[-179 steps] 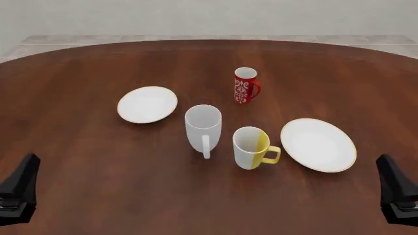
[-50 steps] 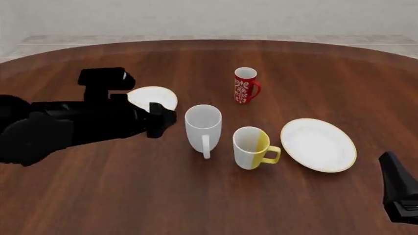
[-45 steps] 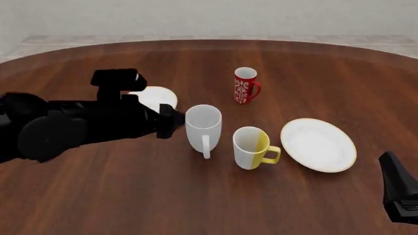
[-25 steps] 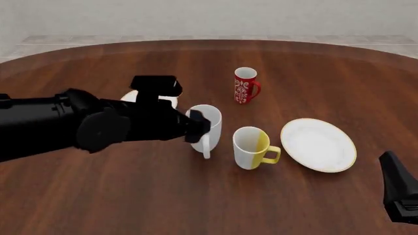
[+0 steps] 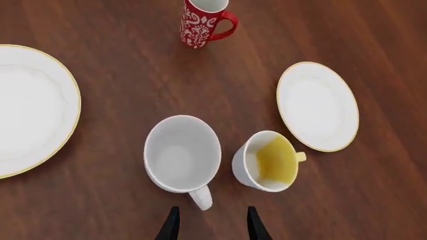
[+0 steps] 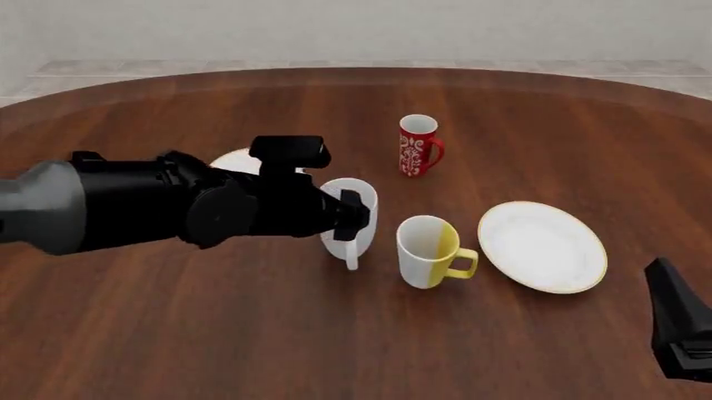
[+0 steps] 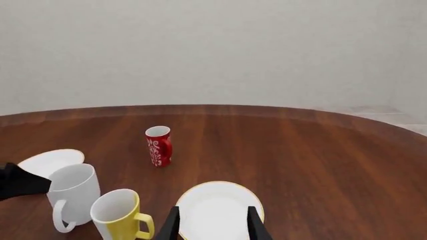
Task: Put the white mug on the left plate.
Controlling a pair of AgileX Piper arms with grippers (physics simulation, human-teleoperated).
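Note:
The white mug [image 5: 182, 152] stands upright on the table, its handle [image 5: 200, 199] pointing to the arms' side. In the front view my left gripper [image 6: 352, 210] hovers over the mug [image 6: 347, 248] and hides much of it. In the left wrist view this gripper [image 5: 210, 229] is open and empty, with the handle just ahead of its fingertips. The left plate [image 5: 30, 110] lies just left of the mug; in the front view only a sliver [image 6: 230, 160] shows behind the arm. My right gripper [image 7: 213, 227] is open and empty, low at the front right [image 6: 673, 325].
A white-and-yellow mug [image 6: 428, 250] stands close to the right of the white mug. A small red patterned mug [image 6: 419, 146] stands farther back. The larger plate [image 6: 542, 246] lies at the right. The table is dark wood [image 6: 167, 333].
My left arm has swung in from the left, across the left plate, and its gripper now sits over the white mug. The mugs, plates and right arm have not moved.

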